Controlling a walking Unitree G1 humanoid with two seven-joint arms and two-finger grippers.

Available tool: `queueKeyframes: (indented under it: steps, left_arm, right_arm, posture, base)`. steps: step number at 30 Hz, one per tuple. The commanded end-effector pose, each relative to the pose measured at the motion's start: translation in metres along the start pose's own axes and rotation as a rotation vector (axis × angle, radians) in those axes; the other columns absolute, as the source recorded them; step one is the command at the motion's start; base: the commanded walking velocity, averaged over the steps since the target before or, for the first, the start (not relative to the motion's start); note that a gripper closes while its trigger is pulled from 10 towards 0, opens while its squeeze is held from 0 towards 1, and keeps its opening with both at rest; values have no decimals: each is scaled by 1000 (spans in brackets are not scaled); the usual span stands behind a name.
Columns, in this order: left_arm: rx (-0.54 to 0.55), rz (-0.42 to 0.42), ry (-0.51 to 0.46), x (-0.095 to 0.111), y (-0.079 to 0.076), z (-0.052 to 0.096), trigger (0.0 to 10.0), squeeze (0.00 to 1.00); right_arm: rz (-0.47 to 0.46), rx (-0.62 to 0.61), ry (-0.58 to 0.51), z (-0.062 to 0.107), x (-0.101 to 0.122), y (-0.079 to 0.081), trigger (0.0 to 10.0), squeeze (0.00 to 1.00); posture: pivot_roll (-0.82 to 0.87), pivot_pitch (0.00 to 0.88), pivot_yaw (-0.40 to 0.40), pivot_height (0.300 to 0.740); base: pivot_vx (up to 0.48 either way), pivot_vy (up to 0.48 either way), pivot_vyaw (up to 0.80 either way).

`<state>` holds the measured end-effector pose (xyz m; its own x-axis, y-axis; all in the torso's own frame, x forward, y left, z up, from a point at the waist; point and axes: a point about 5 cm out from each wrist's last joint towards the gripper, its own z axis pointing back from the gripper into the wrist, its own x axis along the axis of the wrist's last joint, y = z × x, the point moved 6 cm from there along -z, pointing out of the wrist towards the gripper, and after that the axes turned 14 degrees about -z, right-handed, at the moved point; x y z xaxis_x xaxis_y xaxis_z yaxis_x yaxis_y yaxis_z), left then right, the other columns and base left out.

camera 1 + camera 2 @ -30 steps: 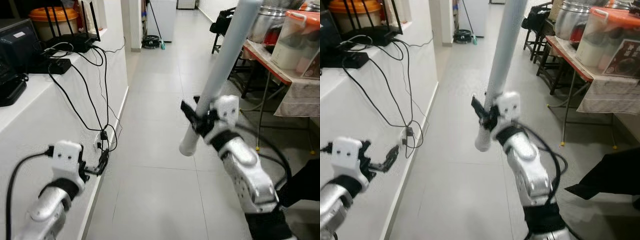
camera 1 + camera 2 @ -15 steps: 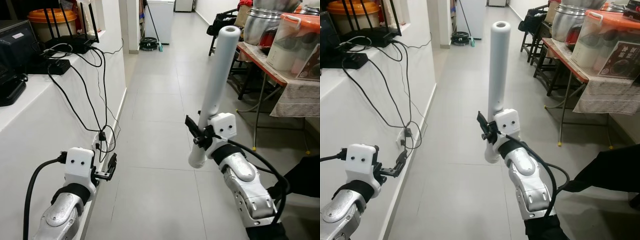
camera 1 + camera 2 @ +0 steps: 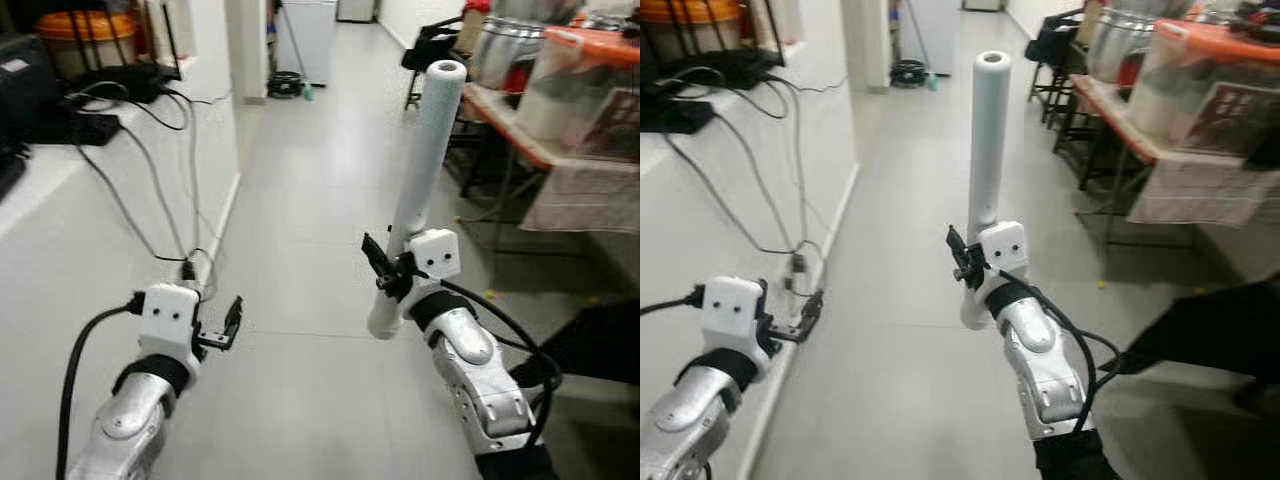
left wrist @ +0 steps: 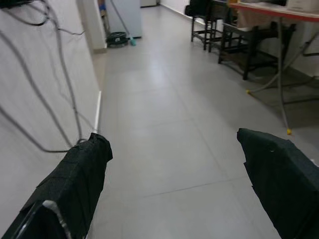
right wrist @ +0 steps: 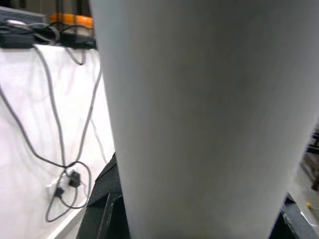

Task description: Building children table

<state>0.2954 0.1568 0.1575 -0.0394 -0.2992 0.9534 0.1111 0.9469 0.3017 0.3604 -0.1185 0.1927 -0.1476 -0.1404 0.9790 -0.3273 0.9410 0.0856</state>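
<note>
A long white tube, a table leg (image 3: 420, 170), stands nearly upright in the air over the tiled corridor floor. My right gripper (image 3: 388, 278) is shut on its lower part, and in the right wrist view the leg (image 5: 199, 119) is pressed close against the camera. My left gripper (image 3: 232, 325) is held low on the left near the white wall. Its two black fingers (image 4: 75, 184) are spread wide with nothing between them.
A white ledge (image 3: 60, 170) on the left carries a router, a black box and hanging cables (image 3: 190, 200) that run down to a wall socket. On the right stand a table with pots and a plastic box (image 3: 560, 90), and dark chairs (image 3: 440, 45). A dark garment (image 3: 600, 340) lies at the lower right.
The view has shifted as I moved. The leg has gone from a strong tilt to nearly upright, with its top end now in view. My left gripper has stayed at about the same height.
</note>
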Motion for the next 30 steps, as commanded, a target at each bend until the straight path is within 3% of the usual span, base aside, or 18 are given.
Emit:
queueKeyframes:
  steps: [1, 22, 30]
  left_arm:
    - [-17, 4, 4, -3, -5, -1, 10000, 0]
    - [-16, 2, -4, -4, -4, -6, 10000, 0]
    - [34, 26, -26, 0, 2, -4, 10000, 0]
  right_arm:
    - [16, -17, -10, 0, 3, -5, 10000, 0]
    - [20, -71, -24, 0, 4, -14, 10000, 0]
    - [-9, -73, -44, 4, 7, -13, 10000, 0]
  posture:
    - [80, 0, -59, 740]
    - [74, 0, -33, 740]
    - [75, 0, -27, 740]
  base:
    - [0, -439, 0]
    - [11, -438, 0]
    - [0, 0, 0]
